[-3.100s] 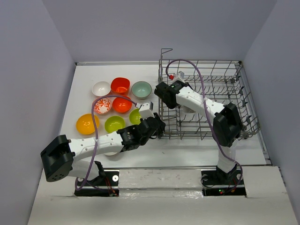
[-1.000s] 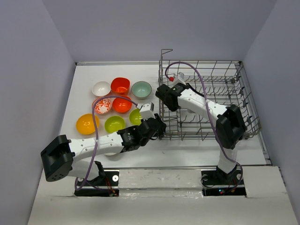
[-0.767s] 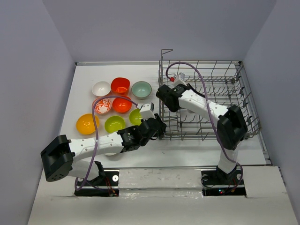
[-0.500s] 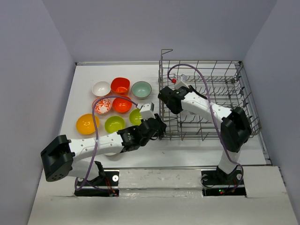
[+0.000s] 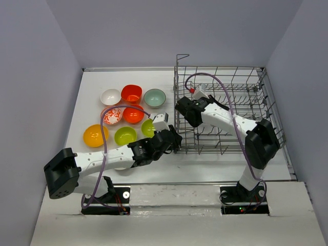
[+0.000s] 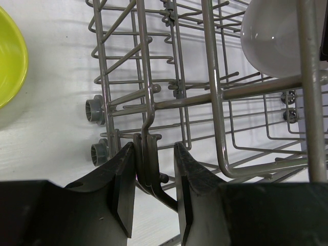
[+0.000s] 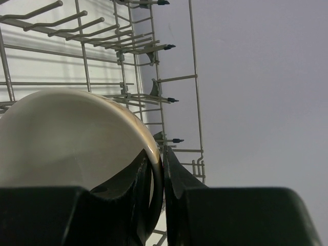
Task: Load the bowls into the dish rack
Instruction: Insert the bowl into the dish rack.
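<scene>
The right arm has drawn back a little at about the same height in the dish rack. Its white bowl stands on edge, rim pinched between the right jaws, likely for slotting among the tines beneath them. The left jaws are clamped on an upright rack wire, apparently to steady the rack. The other bowls wait on the counter just beyond the left jaws.

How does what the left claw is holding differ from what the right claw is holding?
The left claw pinches a bare wire at the dish rack edge; the right claw pinches the rim of a white bowl. The left claw sits outside the rack, the right claw inside it. Both are shut on something.
</scene>
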`<state>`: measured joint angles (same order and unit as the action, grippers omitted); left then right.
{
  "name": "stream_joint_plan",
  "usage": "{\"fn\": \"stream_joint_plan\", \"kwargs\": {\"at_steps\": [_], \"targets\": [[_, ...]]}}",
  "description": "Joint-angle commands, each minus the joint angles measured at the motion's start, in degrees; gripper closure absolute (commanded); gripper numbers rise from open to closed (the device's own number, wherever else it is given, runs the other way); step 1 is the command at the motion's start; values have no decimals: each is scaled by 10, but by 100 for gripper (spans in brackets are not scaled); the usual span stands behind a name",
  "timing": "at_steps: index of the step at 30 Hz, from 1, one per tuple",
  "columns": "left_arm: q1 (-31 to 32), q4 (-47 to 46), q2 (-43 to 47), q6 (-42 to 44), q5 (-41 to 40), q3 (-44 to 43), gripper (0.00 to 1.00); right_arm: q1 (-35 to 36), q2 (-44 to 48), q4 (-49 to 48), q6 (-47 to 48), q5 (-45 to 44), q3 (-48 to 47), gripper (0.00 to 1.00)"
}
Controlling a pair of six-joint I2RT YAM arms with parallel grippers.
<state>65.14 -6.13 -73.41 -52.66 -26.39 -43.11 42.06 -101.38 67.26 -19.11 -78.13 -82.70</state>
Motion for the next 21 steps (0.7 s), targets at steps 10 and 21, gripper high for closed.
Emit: {"fn": "stream_joint_plan", "kwargs": {"at_steps": [10, 21], "targets": [[30, -23, 12, 39, 61, 8, 100, -10, 51, -24, 52, -77, 45, 89], [30, -23, 0, 41, 63, -1, 100, -10, 26, -41, 58, -60, 53, 86]]}}
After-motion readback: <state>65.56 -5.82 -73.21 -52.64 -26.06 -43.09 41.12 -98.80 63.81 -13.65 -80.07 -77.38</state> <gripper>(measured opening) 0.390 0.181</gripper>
